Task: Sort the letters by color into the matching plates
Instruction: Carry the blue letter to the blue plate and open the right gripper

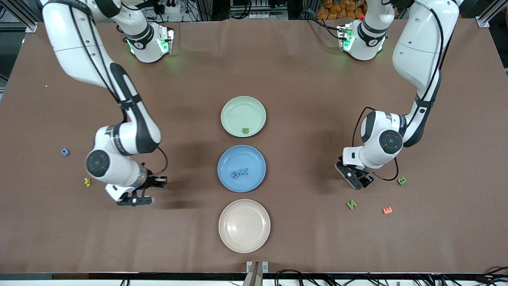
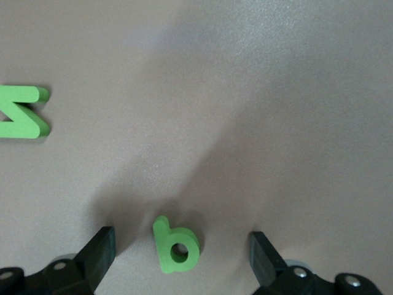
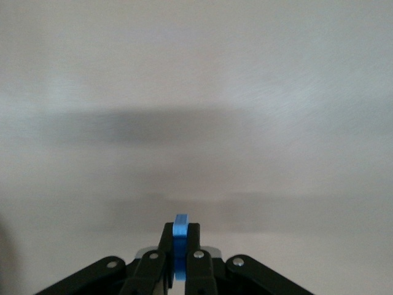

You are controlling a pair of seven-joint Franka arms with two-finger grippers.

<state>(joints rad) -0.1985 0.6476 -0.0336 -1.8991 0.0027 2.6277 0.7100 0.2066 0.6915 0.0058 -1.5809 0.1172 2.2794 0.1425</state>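
Letters: small foam shapes are lying scattered over the brown table (image 1: 301,222), some already sitting in plates.
Green plate (image 1: 238,113): farthest of the three from the front camera, it is holding one green letter (image 1: 245,130) near its rim.
Blue plate (image 1: 226,169): in the middle of the row, it is holding two blue letters (image 1: 239,172) side by side.
Beige plate (image 1: 230,238): nearest the front camera, it is lying with nothing visible in it.
Left arm's end of the table: a green N (image 1: 351,204), an orange E (image 1: 387,210) and a green B (image 1: 401,180) are lying apart from one another.
Right arm's end of the table: a blue 9-like shape (image 1: 64,151) and a yellow piece (image 1: 87,182) are lying well apart from the plates.
Left gripper (image 2: 181,249): it is reaching down close to the table, fingers spread wide on either side of a small green b-like letter (image 2: 175,244), not touching it; the N is lying nearby.
Right gripper (image 3: 178,239): it is hanging above bare table between the yellow piece and the blue plate, fingers pressed together, pinching a thin blue letter (image 3: 179,246) edge-on.
Obstacles: nothing is standing between either gripper and the plates.
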